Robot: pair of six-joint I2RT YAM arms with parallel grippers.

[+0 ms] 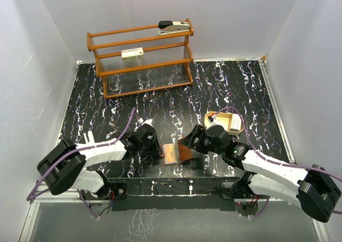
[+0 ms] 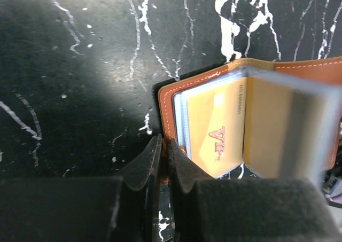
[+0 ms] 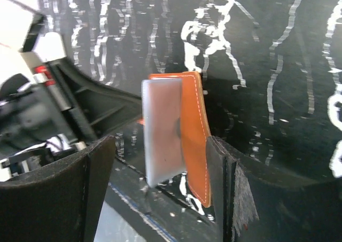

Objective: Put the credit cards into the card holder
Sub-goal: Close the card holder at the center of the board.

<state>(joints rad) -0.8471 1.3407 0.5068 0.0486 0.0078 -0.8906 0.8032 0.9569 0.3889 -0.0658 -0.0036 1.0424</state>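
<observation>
While pinching the stitched left rim of the card holder (image 2: 256,114) with the left gripper (image 2: 163,151), fingers (image 2: 143,167) pressed tight on the leather, holds it spread open. Shows a yellow VIP card (image 2: 214,130) tucked in a clear sleeve just inside that rim, with more sleeves (image 2: 299,130) fanned up, blurred, toward the right. Brackets the card holder's raised right flap (image 3: 195,135) with the right gripper (image 3: 160,146), fingers (image 3: 91,183) spread wide and gripping nothing. Leaves the flap just beside the right-hand pad. Has a pale grey panel (image 3: 163,119) standing against the flap's inner side; card or sleeve, cannot tell. Lies on the black marbled table (image 1: 224,87), by its near edge, between the two grippers. Beyond the card holder to the right, a tan tray (image 1: 235,125), partly hidden by the right arm. Far behind the card holder, a wooden rack (image 1: 140,60) with a white red-labelled box (image 1: 132,53) on its middle shelf and a stapler (image 1: 173,26) on top.
</observation>
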